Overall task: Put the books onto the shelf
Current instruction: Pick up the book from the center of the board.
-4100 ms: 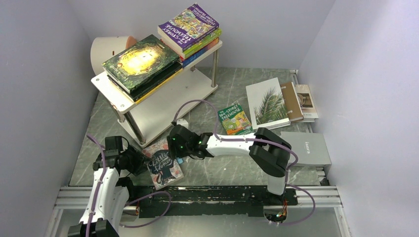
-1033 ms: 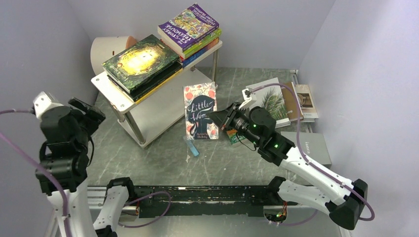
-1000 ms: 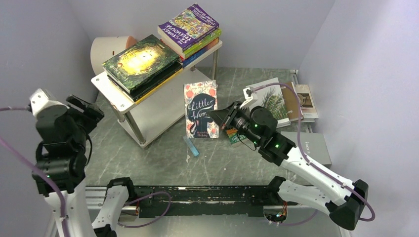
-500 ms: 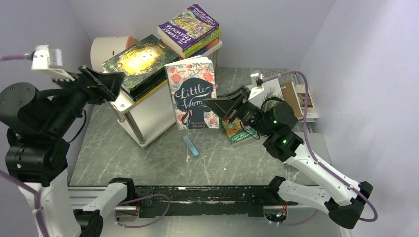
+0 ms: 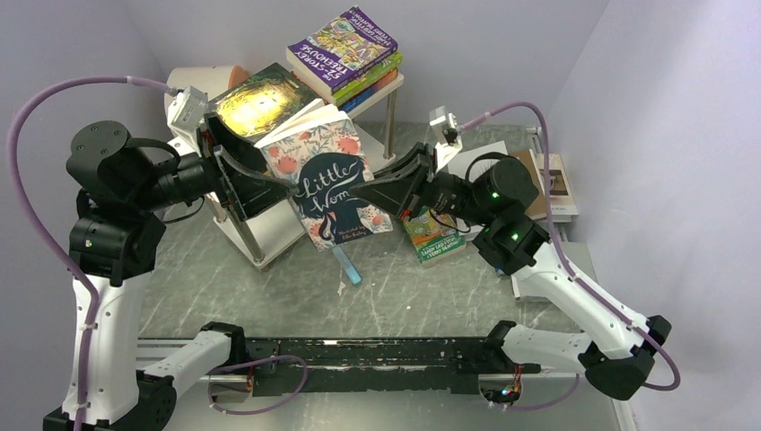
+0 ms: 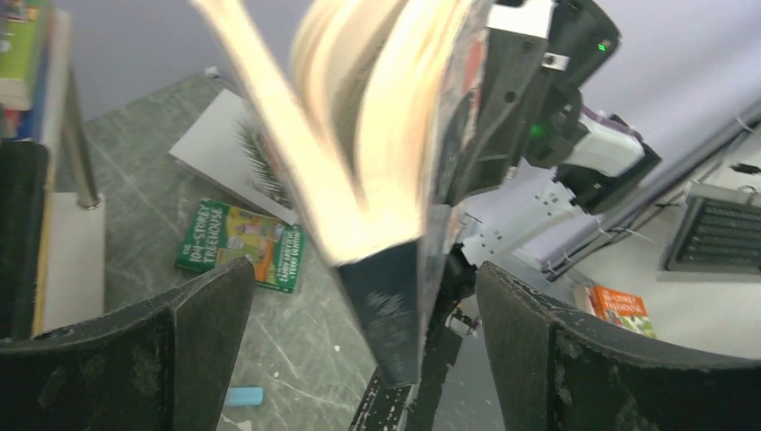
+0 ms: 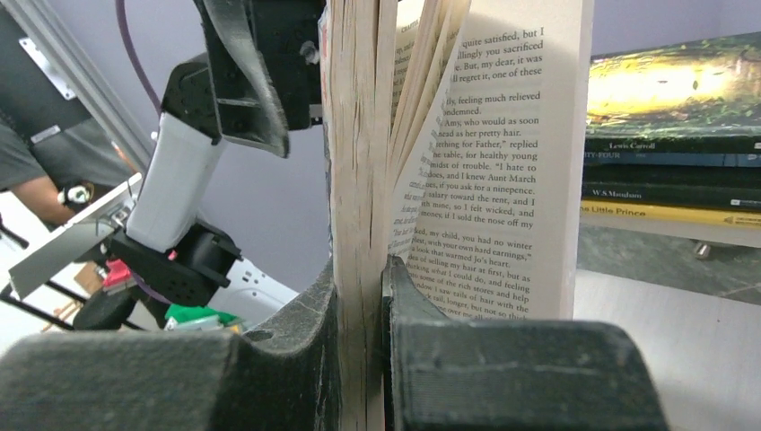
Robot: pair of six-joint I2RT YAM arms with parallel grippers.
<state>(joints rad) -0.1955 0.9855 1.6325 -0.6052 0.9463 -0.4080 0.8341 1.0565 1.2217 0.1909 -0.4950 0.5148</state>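
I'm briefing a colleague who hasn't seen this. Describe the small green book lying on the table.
On the grey marbled table, look right of the white two-tier shelf. The green Treehouse paperback lies flat beside the white palm-leaf book; it is the only green cover on the tabletop.

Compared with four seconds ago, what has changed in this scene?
The Little Women book, then lying flat near the left arm's base, is now raised before the shelf, gripped by the right hand. The left hand rose and opened wide around the book's edge. The shelf stacks and the green Treehouse book stayed put.
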